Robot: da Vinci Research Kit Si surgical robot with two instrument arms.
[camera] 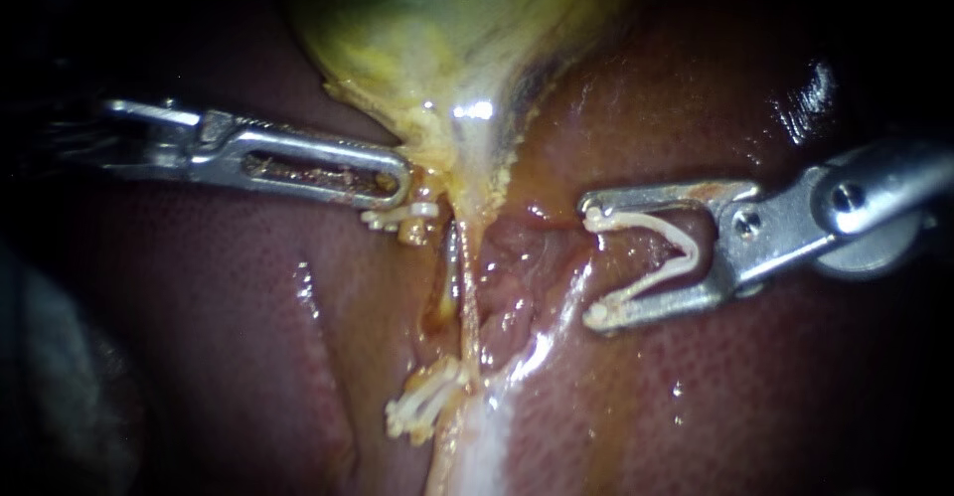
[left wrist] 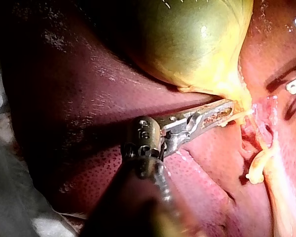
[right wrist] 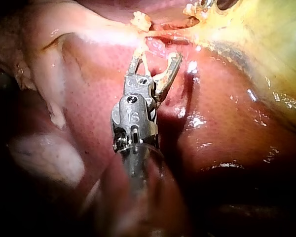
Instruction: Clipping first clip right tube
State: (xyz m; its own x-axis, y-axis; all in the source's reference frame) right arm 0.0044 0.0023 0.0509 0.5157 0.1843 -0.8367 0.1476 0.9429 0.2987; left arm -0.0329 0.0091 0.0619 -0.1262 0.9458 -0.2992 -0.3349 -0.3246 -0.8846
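The yellow-green gallbladder [camera: 447, 39] narrows downward into one thin strand. My left instrument [camera: 399, 183] comes in from the left, its slotted jaws shut on the yellow tissue at the gallbladder's neck [left wrist: 226, 107]. Just below its tip a white clip [camera: 402, 216] sits on the cut left tube [camera: 455, 262]. Lower down, more white clips [camera: 422, 412] cross the same tube. My right instrument [camera: 594, 260] holds an open white clip [camera: 651, 252] in its wide-apart jaws [right wrist: 155, 59]. Its tips stand just right of the pink tissue, with the pale right tube [camera: 561, 312] well to their left, not between the jaws.
Dark red liver [camera: 199, 307] lies on both sides and below. A raw pink pocket [camera: 517, 267] lies open to the right of the one remaining strand. A pale fatty band [camera: 477, 446] runs downward. White gauze [left wrist: 0, 98] shows at the edge of the left wrist view.
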